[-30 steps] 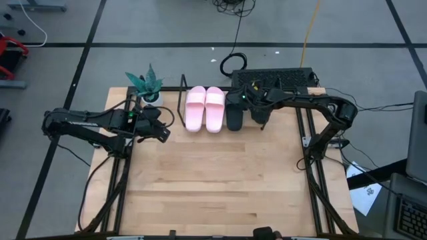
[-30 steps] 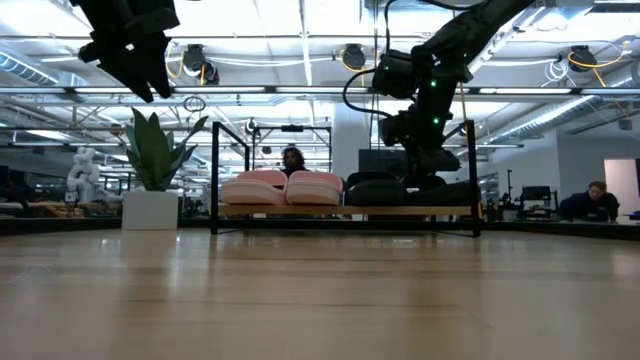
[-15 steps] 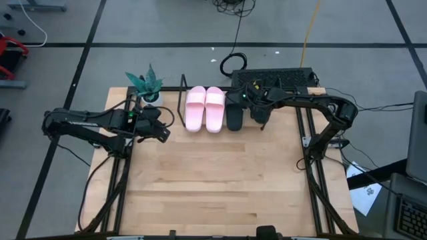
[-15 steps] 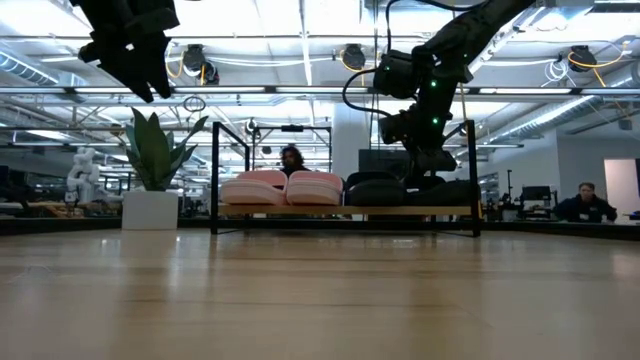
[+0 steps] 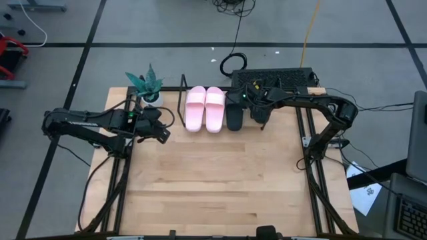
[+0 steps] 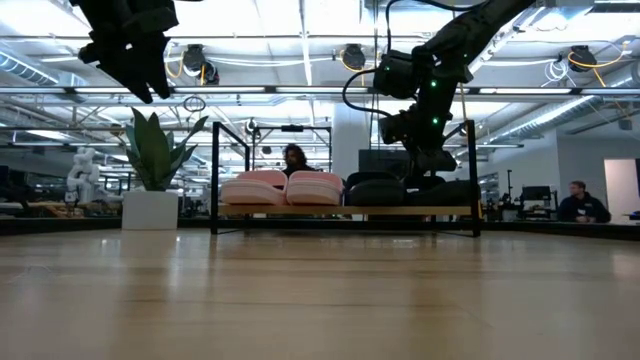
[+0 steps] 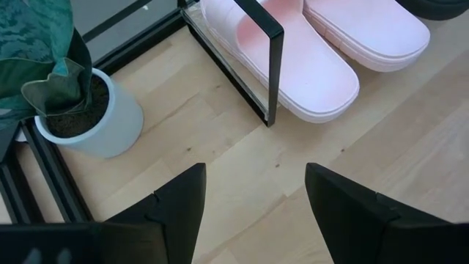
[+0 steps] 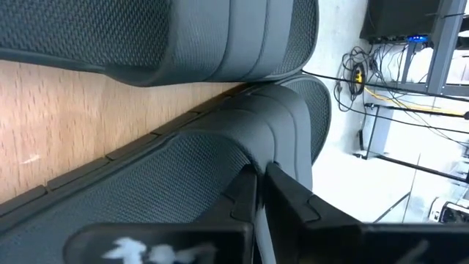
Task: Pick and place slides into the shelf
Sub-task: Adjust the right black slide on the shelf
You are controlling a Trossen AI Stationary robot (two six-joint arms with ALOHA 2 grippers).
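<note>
At the table's far edge, the shelf [image 5: 183, 100] holds two pink slides [image 5: 205, 109] side by side and a black slide [image 5: 234, 112] next to them. The right gripper [image 8: 260, 192] is over the shelf's right end, fingers closed just above the second black slide [image 8: 220, 158]. The left gripper [image 7: 253, 198] hovers spread near the potted plant [image 5: 147, 85] at the table's far left corner.

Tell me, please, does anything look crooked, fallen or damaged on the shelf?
The second black slide sits crooked. The pink slides and one black slide lie side by side on the shelf; the right gripper covers the last one. The left gripper waits open nearby.
</note>
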